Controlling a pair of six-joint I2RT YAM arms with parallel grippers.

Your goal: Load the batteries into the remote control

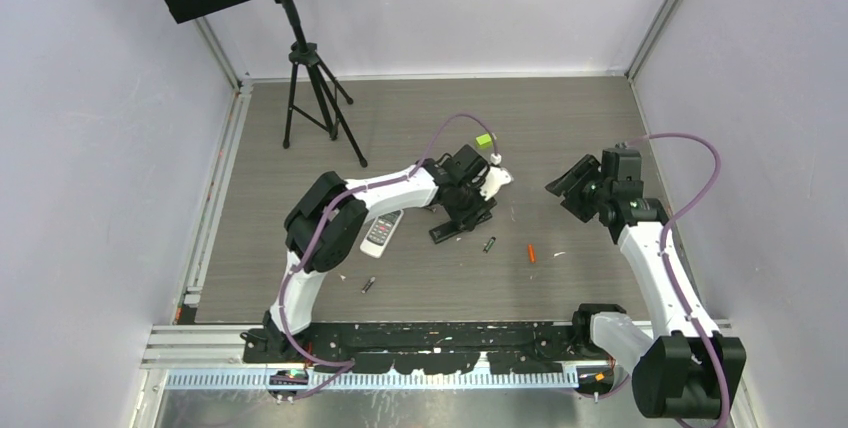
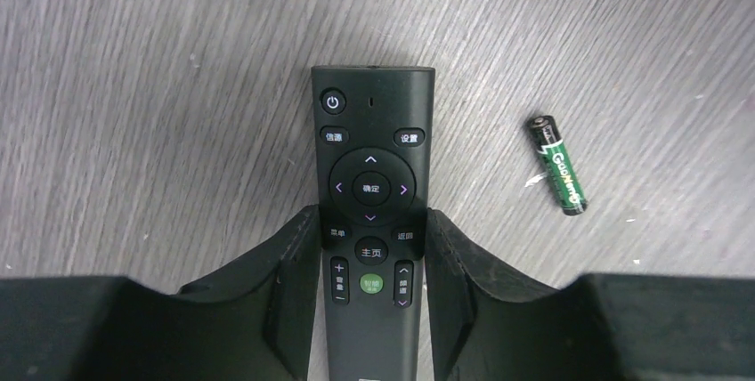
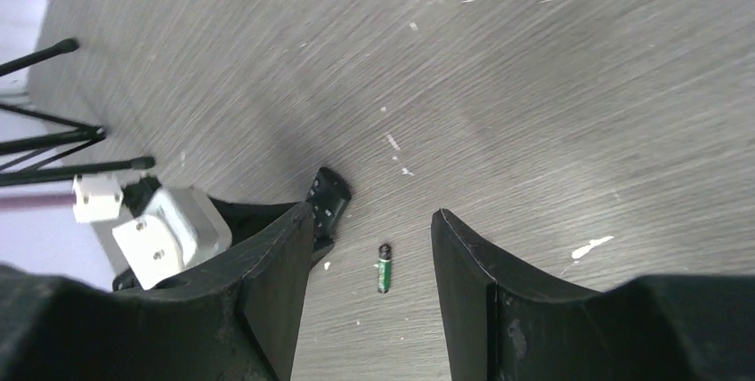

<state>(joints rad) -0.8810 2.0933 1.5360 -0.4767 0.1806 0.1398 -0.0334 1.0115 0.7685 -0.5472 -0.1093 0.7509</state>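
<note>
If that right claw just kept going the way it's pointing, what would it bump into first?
Probably the green-and-black battery lying on the table, in line between the open fingers of the right gripper, though depth is unclear.

The remote (image 2: 372,149) is held off the surface (image 2: 133,87) between the fingers of my left gripper (image 2: 372,217), which touch its two sides. A battery (image 2: 559,165) lies just right of it, apart. A second remote (image 1: 381,233) lies to its left, and another battery (image 1: 368,285) lies nearer my bases.
</note>
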